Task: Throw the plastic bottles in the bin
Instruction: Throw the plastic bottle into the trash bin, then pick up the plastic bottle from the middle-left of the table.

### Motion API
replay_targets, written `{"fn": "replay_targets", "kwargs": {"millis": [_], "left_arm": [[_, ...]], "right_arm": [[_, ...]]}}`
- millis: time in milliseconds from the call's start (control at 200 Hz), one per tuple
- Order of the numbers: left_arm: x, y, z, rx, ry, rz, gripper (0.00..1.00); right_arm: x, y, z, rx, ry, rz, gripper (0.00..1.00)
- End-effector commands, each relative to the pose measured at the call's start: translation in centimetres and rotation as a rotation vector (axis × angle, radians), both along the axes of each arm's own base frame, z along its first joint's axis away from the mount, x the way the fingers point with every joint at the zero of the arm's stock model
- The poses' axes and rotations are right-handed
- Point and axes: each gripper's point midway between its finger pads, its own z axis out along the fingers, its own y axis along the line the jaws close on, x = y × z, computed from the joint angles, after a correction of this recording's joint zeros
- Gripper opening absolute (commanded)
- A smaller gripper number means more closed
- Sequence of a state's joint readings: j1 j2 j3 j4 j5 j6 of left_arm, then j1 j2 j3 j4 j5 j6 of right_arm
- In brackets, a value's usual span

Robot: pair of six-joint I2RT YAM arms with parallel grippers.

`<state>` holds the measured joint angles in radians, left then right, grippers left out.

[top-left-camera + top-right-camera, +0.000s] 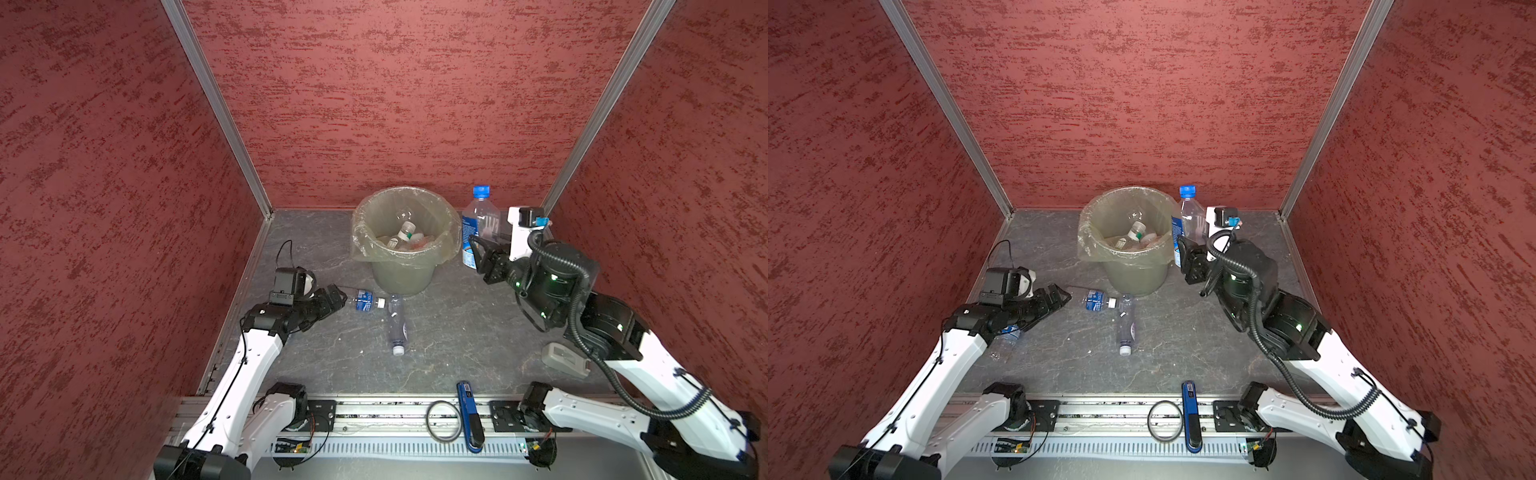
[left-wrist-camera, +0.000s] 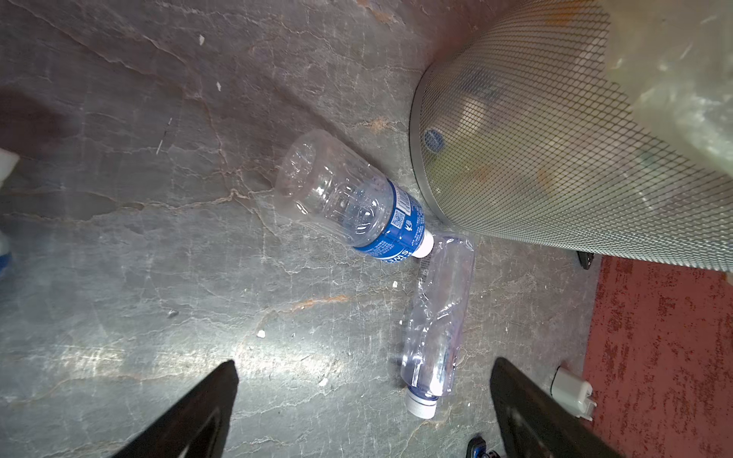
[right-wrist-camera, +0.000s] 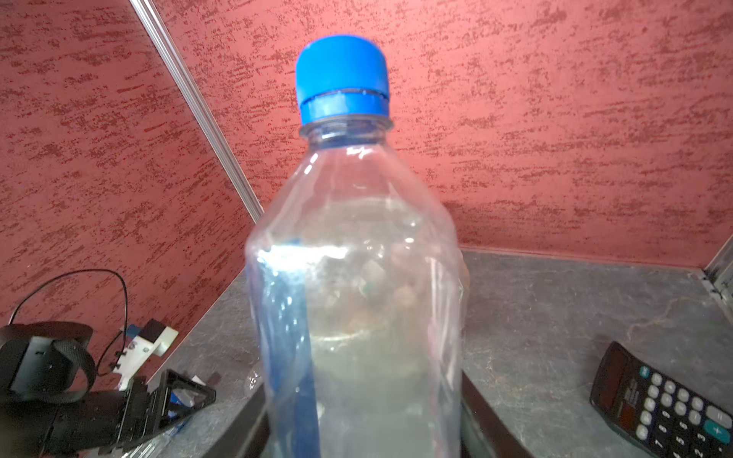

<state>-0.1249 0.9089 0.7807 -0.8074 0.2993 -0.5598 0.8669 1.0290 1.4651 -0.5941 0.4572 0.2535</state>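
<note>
— Well, what is seen left of centre?
— The left gripper [image 1: 338,296] is spread wide beside a blue-labelled bottle [image 1: 368,302] laid flat; a crushed bottle [image 1: 396,322] is touched by its cap.
— Rightward?
— The bin [image 1: 401,276] is set mid-frame; just right, a blue-capped bottle [image 1: 480,220] is clamped upright by the right gripper [image 1: 478,249].

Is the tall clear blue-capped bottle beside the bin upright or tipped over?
Upright: the tall clear blue-capped plastic bottle is cap-up, gripped by the right gripper.
</note>
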Motion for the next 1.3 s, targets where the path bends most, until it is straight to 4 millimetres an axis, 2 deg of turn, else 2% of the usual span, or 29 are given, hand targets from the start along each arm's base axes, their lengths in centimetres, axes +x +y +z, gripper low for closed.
{"fn": "replay_targets", "kwargs": {"millis": [0,70,115,140,165,195,200,225,230,276,351,451,566,661,817,1082,1177,1292], "left_arm": [[0.1,-0.6,0.2,-0.010,-0.028,-0.034,0.99],[0.0,-0.8,-0.1,-0.018,-0.025,-0.036,1.00],[0.0,-0.9,-0.2,-0.022,-0.026,-0.036,0.99],[0.0,-0.9,-0.2,-0.024,-0.024,-0.036,0.99],[0.0,-0.9,-0.1,-0.024,-0.024,-0.037,0.99],[-0.2,-0.9,0.0,-0.024,-0.025,-0.036,1.00],[-0.2,-0.9,0.1,-0.023,-0.025,-0.036,1.00],[-0.3,-0.9,0.3,-0.022,-0.033,-0.036,0.99],[-0.3,-0.9,0.4,-0.023,-0.034,-0.037,0.99],[-0.5,-0.8,0.6,-0.025,-0.048,-0.033,0.99],[-0.9,-0.6,0.7,-0.020,-0.053,-0.027,0.99],[-1.6,-0.3,1.1,-0.004,-0.058,-0.025,0.99],[-1.8,0.5,1.4,0.031,-0.066,0.013,1.00],[-1.5,1.5,0.9,0.080,-0.037,0.054,1.00],[-0.2,0.1,0.3,0.010,-0.001,0.039,1.00],[2.5,-3.2,-1.7,-0.125,0.055,0.109,0.99],[3.2,-3.2,-2.5,-0.139,0.088,0.184,1.00],[3.9,-3.3,-3.5,-0.177,0.145,0.284,0.99]], "right_arm": [[2.2,1.4,5.0,-0.002,-0.109,-0.038,0.57],[5.3,3.6,6.7,-0.029,-0.118,-0.045,0.63],[7.4,4.7,7.6,-0.041,-0.113,-0.057,0.72],[9.4,5.8,6.6,-0.082,-0.088,-0.077,0.80],[10.5,6.0,6.7,-0.101,-0.083,-0.095,0.89],[12.6,6.7,5.6,-0.139,-0.047,-0.112,0.97],[12.5,6.4,5.9,-0.134,-0.049,-0.115,0.98],[13.6,6.7,5.5,-0.147,-0.033,-0.130,0.99],[14.1,7.0,4.9,-0.157,-0.023,-0.130,0.99],[15.4,7.5,4.6,-0.165,-0.020,-0.129,0.99],[16.5,7.5,4.6,-0.154,-0.024,-0.150,0.99],[15.8,6.2,5.8,-0.130,-0.044,-0.181,0.99],[13.4,4.4,7.5,-0.092,-0.080,-0.177,0.99],[11.5,3.0,7.2,-0.075,-0.056,-0.168,0.99],[8.3,1.0,4.1,-0.068,0.002,-0.139,0.99],[4.9,-1.6,-3.3,-0.113,0.120,-0.132,0.99],[4.1,-2.7,-5.3,-0.118,0.154,-0.152,0.99],[3.2,-3.8,-6.8,-0.122,0.178,-0.174,0.99]]}}
